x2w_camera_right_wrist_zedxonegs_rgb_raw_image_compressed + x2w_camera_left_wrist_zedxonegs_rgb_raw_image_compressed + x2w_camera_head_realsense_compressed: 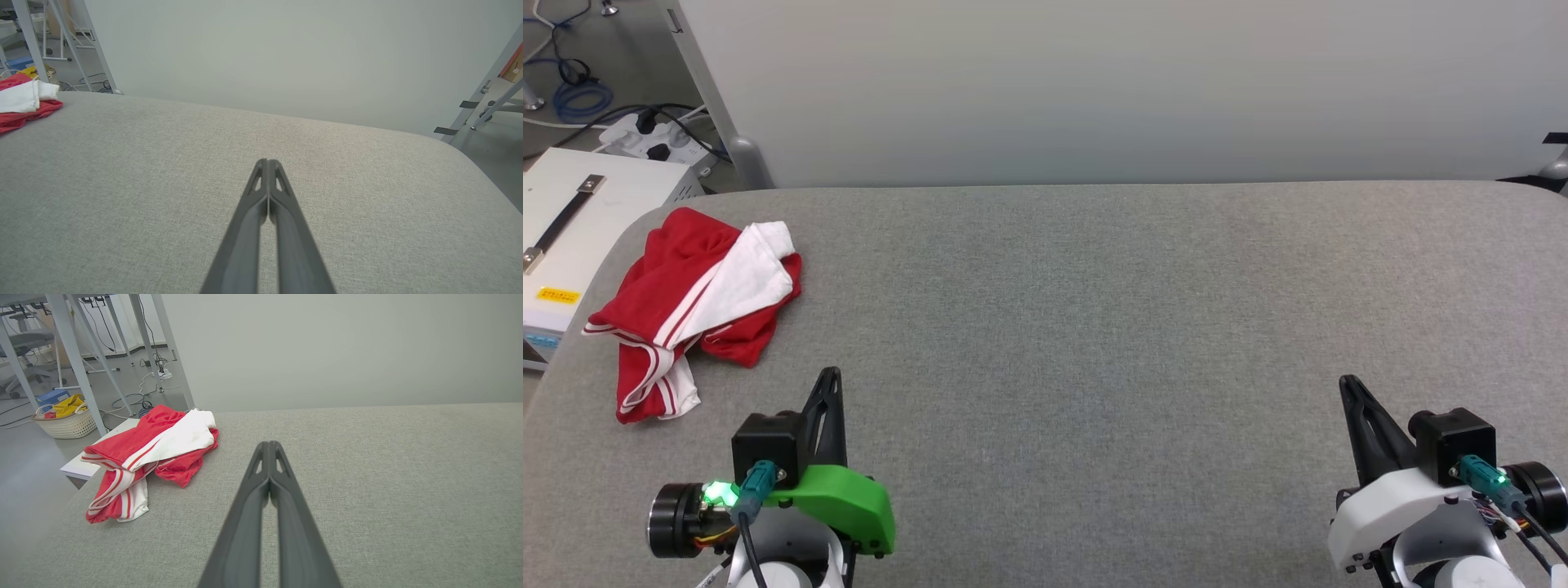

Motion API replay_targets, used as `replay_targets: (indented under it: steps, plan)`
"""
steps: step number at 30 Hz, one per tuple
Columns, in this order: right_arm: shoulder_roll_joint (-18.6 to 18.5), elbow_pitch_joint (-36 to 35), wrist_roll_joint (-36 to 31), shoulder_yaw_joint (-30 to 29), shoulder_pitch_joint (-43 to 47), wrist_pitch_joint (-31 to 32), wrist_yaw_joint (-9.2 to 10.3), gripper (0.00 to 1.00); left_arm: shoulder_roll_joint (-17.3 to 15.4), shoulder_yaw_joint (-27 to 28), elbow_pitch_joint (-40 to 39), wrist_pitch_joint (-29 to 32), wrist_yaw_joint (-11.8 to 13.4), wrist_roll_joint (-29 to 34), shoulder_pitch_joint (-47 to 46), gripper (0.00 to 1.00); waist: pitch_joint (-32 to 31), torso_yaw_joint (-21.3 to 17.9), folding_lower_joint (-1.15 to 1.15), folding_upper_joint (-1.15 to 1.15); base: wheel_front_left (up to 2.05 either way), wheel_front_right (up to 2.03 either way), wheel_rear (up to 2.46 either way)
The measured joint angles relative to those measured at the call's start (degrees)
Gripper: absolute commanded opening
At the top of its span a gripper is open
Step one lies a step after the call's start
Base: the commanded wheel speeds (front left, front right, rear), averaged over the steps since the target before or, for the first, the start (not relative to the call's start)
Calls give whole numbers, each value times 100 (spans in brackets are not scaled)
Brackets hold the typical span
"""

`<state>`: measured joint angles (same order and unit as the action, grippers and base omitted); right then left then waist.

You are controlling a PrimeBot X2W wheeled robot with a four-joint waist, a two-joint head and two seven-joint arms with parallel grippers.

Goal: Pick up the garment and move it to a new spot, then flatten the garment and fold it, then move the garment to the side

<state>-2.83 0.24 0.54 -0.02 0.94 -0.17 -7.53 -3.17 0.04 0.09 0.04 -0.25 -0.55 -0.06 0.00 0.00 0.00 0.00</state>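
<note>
The garment, a red T-shirt with white sleeves and striped trim, lies crumpled at the far left of the grey fabric table. In the left wrist view the garment sits ahead and to the left of my fingers. Its edge shows at the far left of the right wrist view as the garment. My left gripper hovers at the lower left, shut and empty, just right of the shirt. My right gripper is at the lower right, shut and empty, far from it.
A white box with a black handle stands off the table's left edge, with a power strip and cables on the floor behind. A pale panel rises behind the table. A basket sits on the floor at left.
</note>
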Motion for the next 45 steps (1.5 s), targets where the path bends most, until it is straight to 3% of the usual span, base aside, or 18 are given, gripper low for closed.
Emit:
replay_targets:
  steps: [14,15,45]
  plan:
    - [0,0,0,-1,0,0,0,0,0,0,0,0,0,0,0,0,0,0,0,0,0,0,0]
    - [0,0,0,-1,0,0,0,100,0,-1,0,0,0,0,0,100,0,0,0,0,0,0,0]
    - [5,25,220,-146,4,-234,0,100,-2,-76,263,-253,-53,-333,-1,100,18,-1,0,0,0,0,0]
